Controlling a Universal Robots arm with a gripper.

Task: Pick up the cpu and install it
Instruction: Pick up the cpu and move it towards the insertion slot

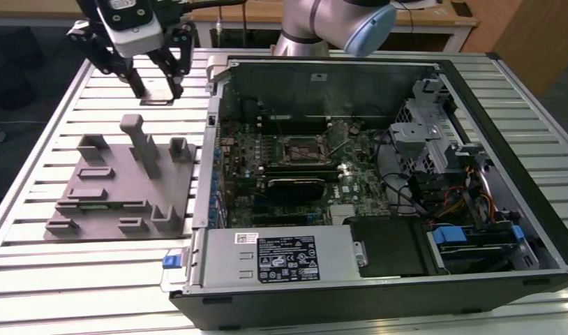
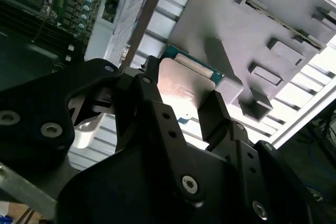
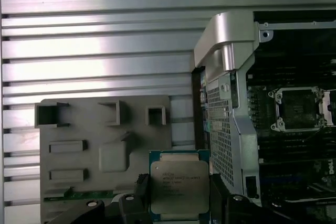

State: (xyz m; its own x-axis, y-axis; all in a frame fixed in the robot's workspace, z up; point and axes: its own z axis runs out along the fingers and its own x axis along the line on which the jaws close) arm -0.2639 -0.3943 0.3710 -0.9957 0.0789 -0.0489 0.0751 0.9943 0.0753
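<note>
The gripper (image 1: 158,93) is clamping the cpu (image 3: 178,184) between its fingers; hovering at the grey fixture's (image 1: 125,188) twelve o'clock, exterior view.

Bright, diffuse room light in exterior view. Slatted table (image 3: 105,45) throws strong glare bands in both wrist views, and slats beyond grey fixture (image 1: 116,185) wash out white in second wrist view. Case (image 1: 322,87) interior dim. cpu (image 2: 184,85) top plate glints warm. Fixture posts cast soft shadows.

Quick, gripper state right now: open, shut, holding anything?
Gripper: shut on the small flat square cpu with the silvery metal top, clamped by its edges between the two black fingers.
</note>
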